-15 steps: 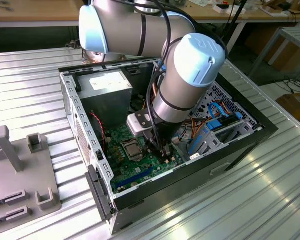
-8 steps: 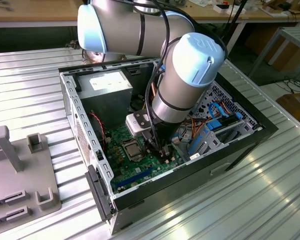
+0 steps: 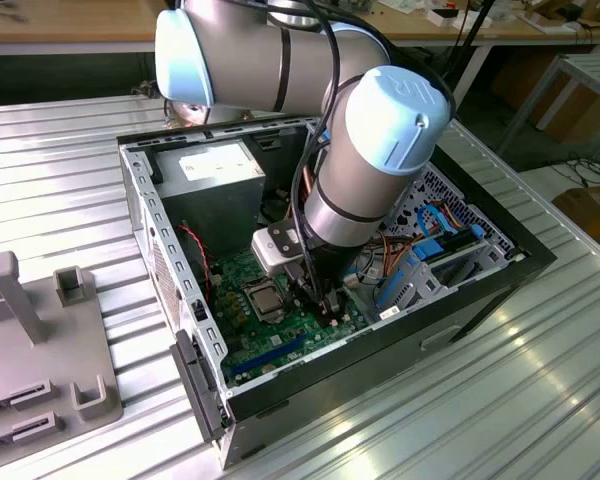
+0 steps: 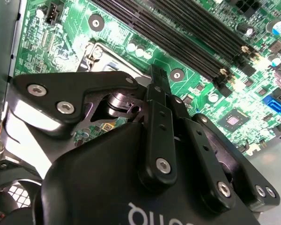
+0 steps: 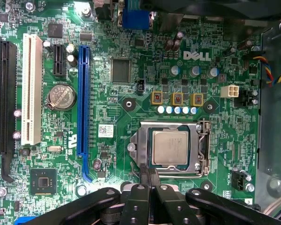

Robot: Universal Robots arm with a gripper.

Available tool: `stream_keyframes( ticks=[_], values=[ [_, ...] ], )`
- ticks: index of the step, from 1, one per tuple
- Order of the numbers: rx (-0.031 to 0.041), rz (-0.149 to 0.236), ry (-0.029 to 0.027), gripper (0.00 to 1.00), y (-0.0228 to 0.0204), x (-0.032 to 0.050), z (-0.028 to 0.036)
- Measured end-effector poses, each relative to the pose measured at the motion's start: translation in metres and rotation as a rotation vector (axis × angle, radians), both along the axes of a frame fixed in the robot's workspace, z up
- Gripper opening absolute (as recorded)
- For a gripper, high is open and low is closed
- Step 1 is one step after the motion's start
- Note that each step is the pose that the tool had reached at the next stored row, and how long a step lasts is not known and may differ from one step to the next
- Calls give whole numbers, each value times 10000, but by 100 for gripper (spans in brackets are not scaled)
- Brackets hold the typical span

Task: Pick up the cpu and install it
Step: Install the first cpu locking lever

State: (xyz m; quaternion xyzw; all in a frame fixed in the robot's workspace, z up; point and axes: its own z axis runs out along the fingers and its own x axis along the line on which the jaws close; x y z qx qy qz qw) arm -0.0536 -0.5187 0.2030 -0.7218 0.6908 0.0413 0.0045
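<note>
The cpu [image 5: 170, 147], a pale silver square chip, lies flat in the motherboard's socket inside the silver metal frame [image 5: 200, 149]. In the exterior view the cpu [image 3: 265, 295] sits mid-board in the open computer case. My gripper [image 5: 150, 174] is shut with nothing between its fingers, and its tips hover at the socket's edge, just beside the chip. In the exterior view my gripper [image 3: 330, 312] reaches down into the case at the right of the socket. The second wrist view has my gripper [image 4: 155, 77] over the green board, partly hiding the socket frame [image 4: 103, 51].
The green motherboard [image 5: 131, 61] carries a blue slot [image 5: 83, 98], a white slot [image 5: 32, 89] and black memory slots [image 4: 187, 33]. A power supply [image 3: 215, 165] and a drive bay with blue cables [image 3: 430, 250] crowd the case. A grey fixture [image 3: 40, 340] stands on the metal table at the exterior view's left.
</note>
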Motion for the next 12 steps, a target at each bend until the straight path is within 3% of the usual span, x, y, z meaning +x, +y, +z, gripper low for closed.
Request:
stream_keyframes(
  ticks=[12],
  values=[
    [-2,47,0,11,-5,63,-40]
  ],
)
